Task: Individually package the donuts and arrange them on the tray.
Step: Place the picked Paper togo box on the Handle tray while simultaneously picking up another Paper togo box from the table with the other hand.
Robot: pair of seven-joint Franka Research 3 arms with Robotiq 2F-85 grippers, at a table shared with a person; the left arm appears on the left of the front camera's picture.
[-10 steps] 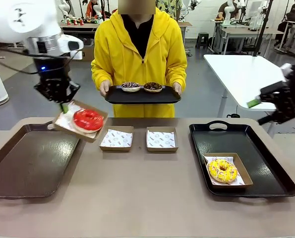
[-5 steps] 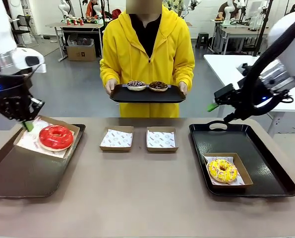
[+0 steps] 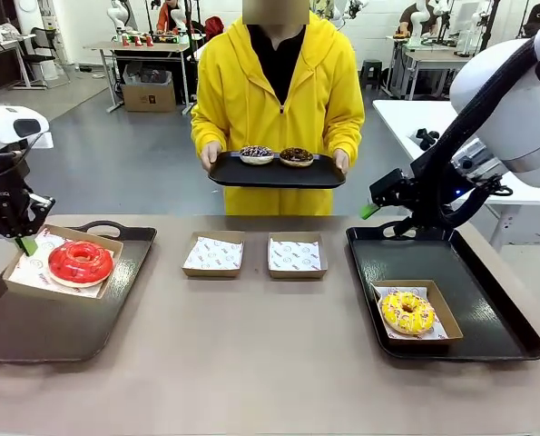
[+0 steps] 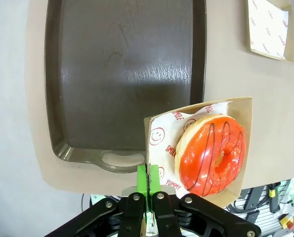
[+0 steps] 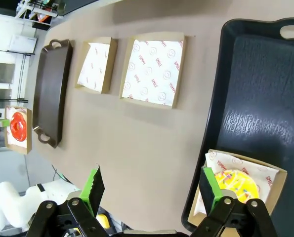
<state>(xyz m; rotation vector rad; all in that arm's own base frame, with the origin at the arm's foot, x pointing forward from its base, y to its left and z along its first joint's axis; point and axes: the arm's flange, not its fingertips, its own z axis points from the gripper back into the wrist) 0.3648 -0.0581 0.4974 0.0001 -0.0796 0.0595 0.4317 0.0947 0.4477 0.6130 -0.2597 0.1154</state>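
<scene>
1. Nearest, on the right tray [image 3: 492,318], the yellow donut [image 3: 407,312] sits in its own box, packaged and placed.
2. Farther left, the left claw [image 3: 22,242] is clenched on the edge of a cardboard box [image 3: 34,275] carrying the red donut [image 3: 80,262], at the far-left corner of the left tray [image 3: 61,327]. I judge the step in hand to be setting this box down. I cannot tell whether it touches the tray. The next move calls for laying it flat inside the rim before letting go.
3. Mid-bench [image 3: 270,363], 2 empty boxes [image 3: 213,253] lie side by side.
4. The right claw [image 3: 371,207] is released and holds nothing above the right tray's far rim.
5. Farthest, a person [image 3: 279,82] holds a black tray [image 3: 274,173] with 2 dark donuts [image 3: 257,154], probably meant for the empty boxes.
6. The left wrist view shows the green pads [image 4: 154,178] pinching the box wall, with the box hanging past the tray's handle end. The front view also shows that pinch. The right wrist view confirms its fingers [image 5: 93,187] stand wide apart.
</scene>
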